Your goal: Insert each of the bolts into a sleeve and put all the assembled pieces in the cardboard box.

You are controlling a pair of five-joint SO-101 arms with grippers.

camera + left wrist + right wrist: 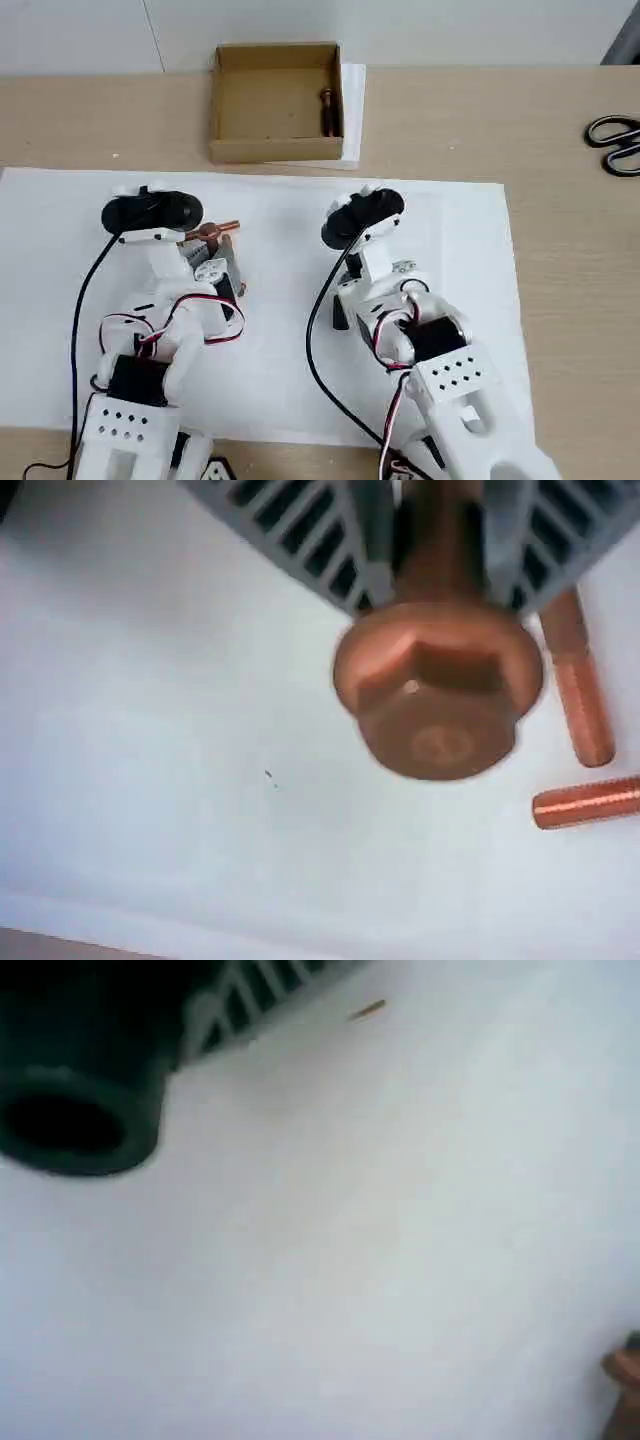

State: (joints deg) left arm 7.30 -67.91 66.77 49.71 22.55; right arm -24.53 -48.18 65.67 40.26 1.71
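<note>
My left gripper (440, 560) is shut on a copper bolt (438, 695), its hex flange head hanging free of the grey ribbed fingers (300, 540). In the high view this bolt (216, 231) sits at the left arm's tip over the white paper. Two more copper bolts (577, 675) (588, 802) lie on the paper beside it. My right gripper (130, 1020) is shut on a black sleeve (78, 1115) whose open bore faces the camera, just above the paper. The cardboard box (232, 100) stands at the back with one assembled piece (327, 110) against its right wall.
A white paper sheet (460, 260) covers the work area under both arms. Black-handled scissors (615, 143) lie at the table's far right edge. A bit of copper (625, 1372) shows at the rim of the right wrist view.
</note>
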